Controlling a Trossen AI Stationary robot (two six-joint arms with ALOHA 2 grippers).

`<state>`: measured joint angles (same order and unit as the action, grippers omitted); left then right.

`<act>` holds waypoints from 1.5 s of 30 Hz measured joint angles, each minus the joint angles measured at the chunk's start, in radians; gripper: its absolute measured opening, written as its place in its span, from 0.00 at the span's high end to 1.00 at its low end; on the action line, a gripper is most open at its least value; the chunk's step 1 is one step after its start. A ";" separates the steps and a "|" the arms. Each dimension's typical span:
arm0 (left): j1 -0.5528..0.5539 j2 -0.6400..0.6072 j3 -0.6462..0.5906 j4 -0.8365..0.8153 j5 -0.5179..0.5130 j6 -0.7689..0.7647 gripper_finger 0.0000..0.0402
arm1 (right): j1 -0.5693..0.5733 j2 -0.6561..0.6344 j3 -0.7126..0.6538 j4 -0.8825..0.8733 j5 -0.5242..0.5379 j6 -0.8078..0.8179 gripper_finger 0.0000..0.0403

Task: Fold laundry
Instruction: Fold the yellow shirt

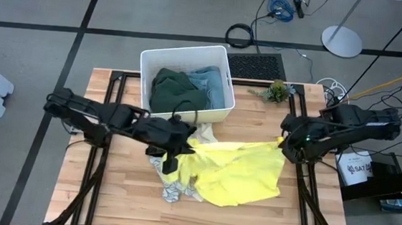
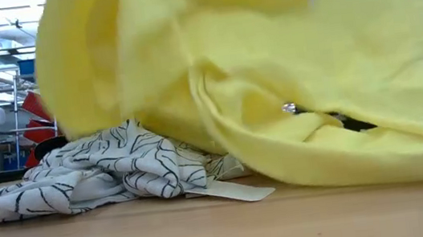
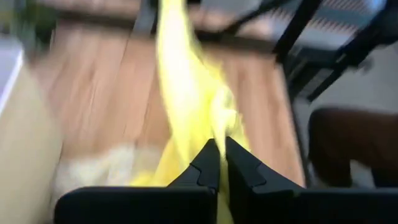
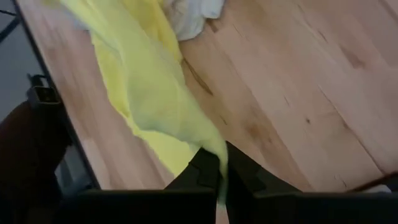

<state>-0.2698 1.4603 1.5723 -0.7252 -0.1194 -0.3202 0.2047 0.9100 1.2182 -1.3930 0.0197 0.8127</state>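
From above, the yellow garment (image 1: 236,169) stretches crosswise between the arms: the left gripper (image 1: 171,155) pinches its left end, the right gripper (image 1: 286,144) its right corner, so its long axis runs gripper to gripper. It partly covers the patterned garment (image 1: 173,188); green and blue pieces sit in the white bin (image 1: 147,69).

At table height, yellow cloth hangs in folds over the patterned garment, detail the overhead misses.

Left wrist view: fingers (image 3: 205,163) pressed together on yellow fabric running away from them.

Right wrist view: fingers (image 4: 204,163) likewise clamp a corner; cloth trails diagonally across the wooden table (image 4: 298,93).
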 joint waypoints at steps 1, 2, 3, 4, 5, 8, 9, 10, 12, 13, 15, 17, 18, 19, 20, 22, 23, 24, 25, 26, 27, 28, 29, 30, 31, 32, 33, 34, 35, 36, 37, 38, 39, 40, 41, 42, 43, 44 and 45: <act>0.004 0.009 -0.001 -0.043 0.009 -0.025 0.97 | 0.000 0.003 -0.006 0.003 0.007 0.001 1.00; 0.008 0.020 -0.012 -0.066 0.024 -0.038 0.97 | 0.000 0.006 -0.015 0.004 0.017 0.000 1.00; 0.014 0.034 -0.025 -0.078 0.033 -0.035 0.97 | 0.000 0.012 -0.026 0.007 0.028 -0.006 1.00; 0.018 0.049 -0.037 -0.078 0.033 -0.018 0.97 | -0.001 0.017 -0.040 0.013 0.034 -0.017 1.00; 0.020 0.067 -0.046 -0.076 0.033 0.007 0.97 | -0.002 0.023 -0.056 0.016 0.035 -0.027 1.00; 0.023 0.132 -0.049 -0.070 0.032 0.106 0.95 | -0.002 0.033 -0.111 0.025 0.033 -0.031 1.00; 0.023 0.161 -0.049 -0.067 0.032 0.141 0.94 | -0.002 0.034 -0.135 0.029 0.032 -0.024 1.00; 0.022 0.188 -0.049 -0.065 0.032 0.176 0.92 | -0.002 0.034 -0.160 0.031 0.032 -0.013 1.00; 0.021 0.251 -0.050 -0.075 0.032 0.250 0.86 | -0.008 0.032 -0.219 0.032 0.030 0.012 1.00; 0.021 0.279 -0.050 -0.083 0.032 0.270 0.83 | -0.016 0.032 -0.251 0.032 0.024 0.027 1.00; 0.024 0.328 -0.050 -0.107 0.032 0.274 0.77 | -0.035 0.031 -0.315 0.030 0.000 0.065 1.00; 0.029 0.369 -0.050 -0.151 0.032 0.258 0.71 | -0.059 0.027 -0.371 0.026 0.000 0.109 1.00; 0.033 0.385 -0.051 -0.169 0.032 0.251 0.69 | -0.077 0.026 -0.393 0.030 0.000 0.118 1.00; 0.036 0.394 -0.051 -0.188 0.033 0.248 0.67 | -0.095 0.025 -0.409 0.031 0.000 0.118 1.00; 0.039 0.398 -0.051 -0.208 0.033 0.247 0.65 | -0.113 0.025 -0.420 0.030 0.000 0.108 1.00; 0.043 0.396 -0.050 -0.228 0.033 0.239 0.64 | -0.151 0.022 -0.424 0.034 0.001 0.075 1.00; 0.045 0.391 -0.050 -0.232 0.033 0.229 0.64 | -0.172 0.017 -0.424 0.040 0.004 0.057 1.00; 0.047 0.382 -0.050 -0.231 0.033 0.222 0.64 | -0.196 0.011 -0.424 0.049 0.008 0.036 1.00; 0.047 0.367 -0.050 -0.227 0.032 0.220 0.64 | -0.223 0.004 -0.424 0.060 0.008 0.014 1.00; 0.047 0.349 -0.048 -0.230 0.013 0.208 0.64 | -0.251 -0.002 -0.424 0.065 0.008 -0.009 1.00; 0.047 0.332 -0.042 -0.235 -0.028 0.194 0.64 | -0.282 -0.007 -0.424 0.065 0.008 -0.031 1.00; 0.046 0.311 -0.036 -0.237 -0.077 0.183 0.64 | -0.315 -0.011 -0.424 0.065 0.008 -0.056 1.00; 0.045 0.287 -0.033 -0.234 -0.124 0.180 0.64 | -0.348 -0.014 -0.424 0.065 0.008 -0.084 1.00; 0.041 0.263 -0.030 -0.230 -0.160 0.182 0.64 | -0.381 -0.016 -0.424 0.066 0.008 -0.110 1.00; 0.040 0.234 -0.029 -0.210 -0.184 0.195 0.64 | -0.411 -0.016 -0.424 0.067 0.005 -0.138 1.00; 0.039 0.206 -0.028 -0.182 -0.192 0.201 0.64 | -0.437 -0.015 -0.424 0.068 0.002 -0.166 1.00; 0.038 0.186 -0.027 -0.155 -0.193 0.203 0.64 | -0.460 -0.015 -0.424 0.071 0.001 -0.191 1.00; 0.037 0.173 -0.026 -0.117 -0.183 0.198 0.64 | -0.484 -0.015 -0.424 0.076 0.000 -0.216 1.00; 0.033 0.164 -0.026 -0.073 -0.143 0.197 0.64 | -0.507 -0.015 -0.424 0.085 -0.004 -0.241 1.00; 0.028 0.163 -0.026 -0.030 -0.093 0.197 0.64 | -0.527 -0.014 -0.424 0.092 -0.015 -0.266 1.00; 0.021 0.167 -0.026 0.014 -0.038 0.199 0.64 | -0.544 -0.014 -0.424 0.098 -0.029 -0.287 1.00; 0.013 0.178 -0.026 0.060 0.014 0.203 0.64 | -0.559 -0.014 -0.424 0.108 -0.042 -0.307 1.00; 0.003 0.191 -0.026 0.115 0.065 0.203 0.64 | -0.571 -0.014 -0.424 0.121 -0.054 -0.326 1.00; -0.005 0.206 -0.026 0.158 0.102 0.203 0.64 | -0.582 -0.014 -0.424 0.133 -0.059 -0.342 1.00; -0.015 0.223 -0.026 0.197 0.121 0.204 0.64 | -0.591 -0.014 -0.424 0.143 -0.071 -0.355 1.00; -0.023 0.242 -0.026 0.231 0.126 0.204 0.64 | -0.597 -0.014 -0.424 0.153 -0.079 -0.366 1.00; -0.030 0.263 -0.026 0.260 0.124 0.204 0.64 | -0.600 -0.014 -0.424 0.163 -0.080 -0.372 1.00; -0.034 0.284 -0.026 0.285 0.111 0.204 0.64 | -0.605 -0.013 -0.424 0.169 -0.083 -0.380 1.00; -0.035 0.308 -0.026 0.300 0.089 0.204 0.64 | -0.608 -0.013 -0.424 0.174 -0.089 -0.388 1.00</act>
<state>-0.3051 1.7678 1.5467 -0.4248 -0.0306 -0.1158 -0.4030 0.8967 0.7944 -1.2192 -0.0697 0.4251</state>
